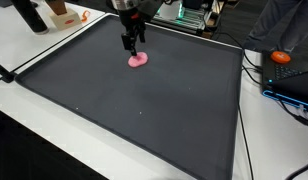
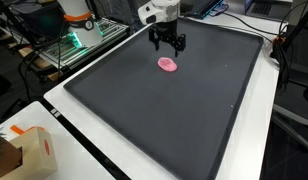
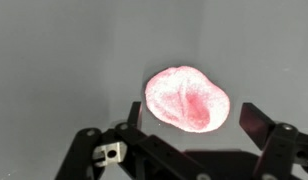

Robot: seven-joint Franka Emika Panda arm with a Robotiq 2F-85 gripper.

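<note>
Directly beneath the open end effector [image 3: 189,118] lies the pink lump [image 3: 187,98].

Pink lump [image 3: 187,99] fuzzy, soft; mat [image 1: 144,110] matt dark.

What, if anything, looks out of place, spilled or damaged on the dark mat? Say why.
Nothing stands out. The small pink, lumpy soft object lies alone on the flat dark grey mat, nothing spilled around it; the black gripper hangs open above it.

Lying flat over white table [image 1: 29,135]: black mat [image 1: 144,110]. Sitting off its far right edge in an exterior view: orange object [image 1: 281,57]. Resting near left in an exterior view: cardboard box [image 2: 29,152].
</note>
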